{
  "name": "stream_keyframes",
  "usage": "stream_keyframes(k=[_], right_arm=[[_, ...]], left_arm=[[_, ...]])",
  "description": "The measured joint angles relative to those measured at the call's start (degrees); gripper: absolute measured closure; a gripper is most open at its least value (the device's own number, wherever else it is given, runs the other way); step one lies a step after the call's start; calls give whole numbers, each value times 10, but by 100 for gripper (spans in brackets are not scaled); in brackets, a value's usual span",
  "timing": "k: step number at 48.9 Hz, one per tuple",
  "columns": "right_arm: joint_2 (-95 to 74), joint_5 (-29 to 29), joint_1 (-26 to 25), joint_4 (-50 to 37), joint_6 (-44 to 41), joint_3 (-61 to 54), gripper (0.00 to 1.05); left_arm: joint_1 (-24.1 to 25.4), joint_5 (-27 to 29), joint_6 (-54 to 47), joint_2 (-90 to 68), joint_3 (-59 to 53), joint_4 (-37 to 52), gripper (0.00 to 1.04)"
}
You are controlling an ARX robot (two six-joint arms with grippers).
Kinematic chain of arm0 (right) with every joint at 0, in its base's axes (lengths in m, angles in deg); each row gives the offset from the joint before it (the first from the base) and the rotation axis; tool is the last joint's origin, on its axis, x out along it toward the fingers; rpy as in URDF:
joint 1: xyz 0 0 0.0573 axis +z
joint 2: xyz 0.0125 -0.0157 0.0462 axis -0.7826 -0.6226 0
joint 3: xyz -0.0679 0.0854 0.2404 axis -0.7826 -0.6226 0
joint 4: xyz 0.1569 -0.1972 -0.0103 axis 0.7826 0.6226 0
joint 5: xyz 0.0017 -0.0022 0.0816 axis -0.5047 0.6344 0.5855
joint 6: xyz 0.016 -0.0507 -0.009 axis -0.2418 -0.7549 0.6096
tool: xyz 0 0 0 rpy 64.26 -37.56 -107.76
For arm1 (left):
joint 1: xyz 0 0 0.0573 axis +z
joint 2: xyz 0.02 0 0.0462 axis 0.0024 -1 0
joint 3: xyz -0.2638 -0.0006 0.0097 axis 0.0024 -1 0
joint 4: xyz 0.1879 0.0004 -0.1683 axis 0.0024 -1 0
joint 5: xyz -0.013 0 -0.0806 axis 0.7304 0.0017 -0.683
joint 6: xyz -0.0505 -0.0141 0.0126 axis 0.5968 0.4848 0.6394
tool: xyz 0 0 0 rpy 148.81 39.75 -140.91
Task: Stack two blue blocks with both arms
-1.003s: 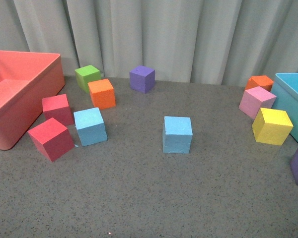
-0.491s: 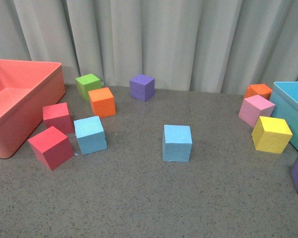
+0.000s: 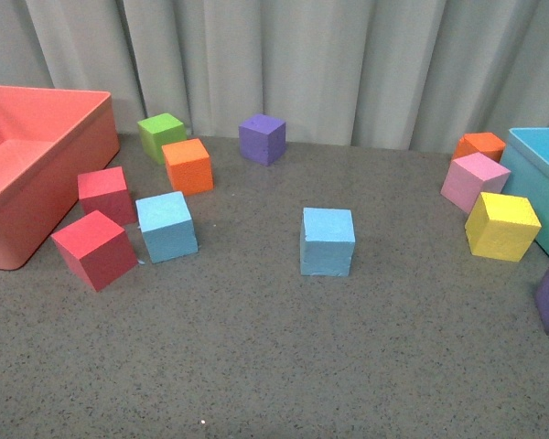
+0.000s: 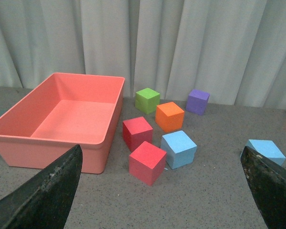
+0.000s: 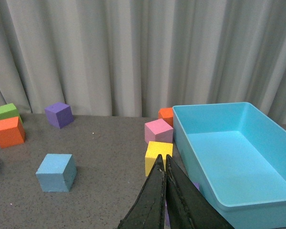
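Two sky-blue blocks rest apart on the grey table. One blue block [image 3: 328, 240] sits near the middle; it also shows in the left wrist view [image 4: 265, 150] and the right wrist view [image 5: 56, 172]. The other blue block [image 3: 166, 226] sits to the left, beside two red cubes; the left wrist view shows it too [image 4: 179, 149]. Neither arm shows in the front view. My left gripper [image 4: 162, 191] is open and empty, well back from the blocks. My right gripper [image 5: 162, 162] is shut and empty, high above the table, well back from the yellow cube.
A coral bin [image 3: 37, 174] stands at the left, a teal bin [image 3: 544, 183] at the right. Red cubes [image 3: 95, 250], orange [image 3: 188, 165], green [image 3: 161, 137] and purple [image 3: 262, 139] cubes lie at the back left. Pink [image 3: 474, 181], yellow [image 3: 501, 226], orange and purple cubes lie at the right.
The front view's framing has shifted slightly, so the whole scene sits a little differently in the picture. No block has moved relative to the others.
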State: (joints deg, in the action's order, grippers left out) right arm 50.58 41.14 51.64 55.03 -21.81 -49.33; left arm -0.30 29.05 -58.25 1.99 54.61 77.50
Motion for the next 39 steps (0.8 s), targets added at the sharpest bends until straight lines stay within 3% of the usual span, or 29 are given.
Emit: stream_keyframes(k=[17, 22, 39], right_arm=[[52, 0, 0, 52, 0, 0, 104], [121, 2, 0, 138, 0, 0, 104], [147, 2, 0, 151, 0, 0, 52]], left_arm=[[0, 0, 0, 0, 0, 0, 7], [0, 0, 0, 0, 0, 0, 7], [0, 0, 0, 0, 0, 0, 7]])
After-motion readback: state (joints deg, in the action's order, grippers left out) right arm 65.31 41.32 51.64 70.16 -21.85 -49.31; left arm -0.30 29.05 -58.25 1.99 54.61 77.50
